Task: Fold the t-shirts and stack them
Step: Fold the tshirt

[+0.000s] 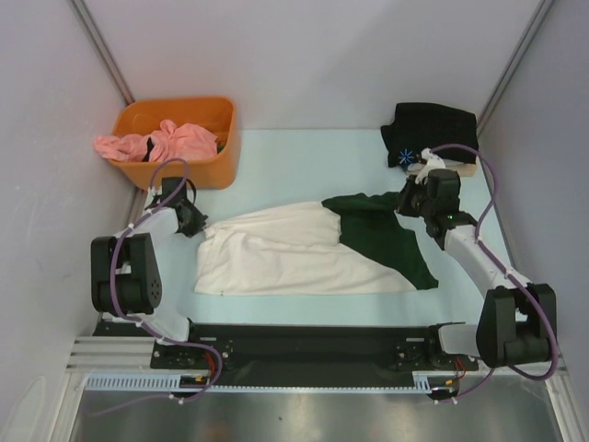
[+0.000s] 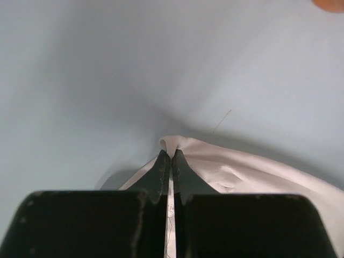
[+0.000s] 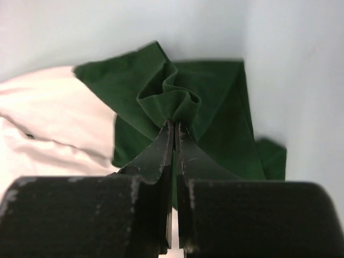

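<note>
The cream t-shirt with dark green sleeves lies stretched across the table's middle. My left gripper is shut on its cream left corner. My right gripper is shut on a bunched fold of the green sleeve. A folded black t-shirt with a small blue mark lies at the back right. Pink shirts fill the orange bin.
An orange bin stands at the back left. Grey walls close in on both sides. The right arm's cable loops over the black shirt's corner.
</note>
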Robot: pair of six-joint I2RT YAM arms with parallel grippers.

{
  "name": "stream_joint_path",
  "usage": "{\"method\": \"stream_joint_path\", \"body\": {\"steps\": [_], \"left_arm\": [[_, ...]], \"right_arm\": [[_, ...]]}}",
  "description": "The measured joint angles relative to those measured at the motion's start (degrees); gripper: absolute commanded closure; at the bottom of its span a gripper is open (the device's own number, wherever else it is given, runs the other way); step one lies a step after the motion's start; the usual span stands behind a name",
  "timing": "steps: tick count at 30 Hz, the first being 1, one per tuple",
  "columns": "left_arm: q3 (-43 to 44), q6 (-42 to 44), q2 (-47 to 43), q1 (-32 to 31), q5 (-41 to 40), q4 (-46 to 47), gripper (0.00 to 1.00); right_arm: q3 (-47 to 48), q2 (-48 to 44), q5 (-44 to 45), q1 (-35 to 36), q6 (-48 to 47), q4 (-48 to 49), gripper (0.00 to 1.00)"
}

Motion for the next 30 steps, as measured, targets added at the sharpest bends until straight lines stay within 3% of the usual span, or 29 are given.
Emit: {"method": "stream_joint_path", "body": {"steps": [8, 24, 26, 27, 28, 29, 30], "left_arm": [[-1.4, 0.1, -0.6, 1.0, 1.0, 0.3, 1.0], [-4.8, 0.5, -9.2, 1.0, 0.8, 0.5, 0.98], [-5.5, 0.5, -11.0, 1.0, 0.5, 0.6, 0.89], [-6.2, 0.4, -12.3, 1.0, 0.2, 0.6, 0.64], [-6.9, 0.5, -13.8, 1.0, -0.3, 0.3, 0.41], [-7.7, 0.2, -15.4, 1.0, -1.1, 0.2, 0.11], [-8.8, -0.3, -17.4, 1.2, -2.1, -0.1, 0.04]], "right_arm": [[-9.9, -10.3, 5.7, -1.3, 4.6, -2.7, 1.0], [-28.3, -29.1, 15.6, -1.6, 25.6, -3.8, 1.0], [-28.9, -31.2, 17.2, -1.6, 28.2, -4.8, 1.0], [-29.2, -32.3, 18.2, -1.6, 30.3, -5.5, 0.98], [-29.6, -33.3, 19.3, -1.7, 32.5, -6.7, 0.82], [-29.9, -34.3, 20.3, -1.9, 34.6, -8.2, 0.53], [-30.3, -35.1, 21.2, -2.3, 36.7, -9.4, 0.2]]}}
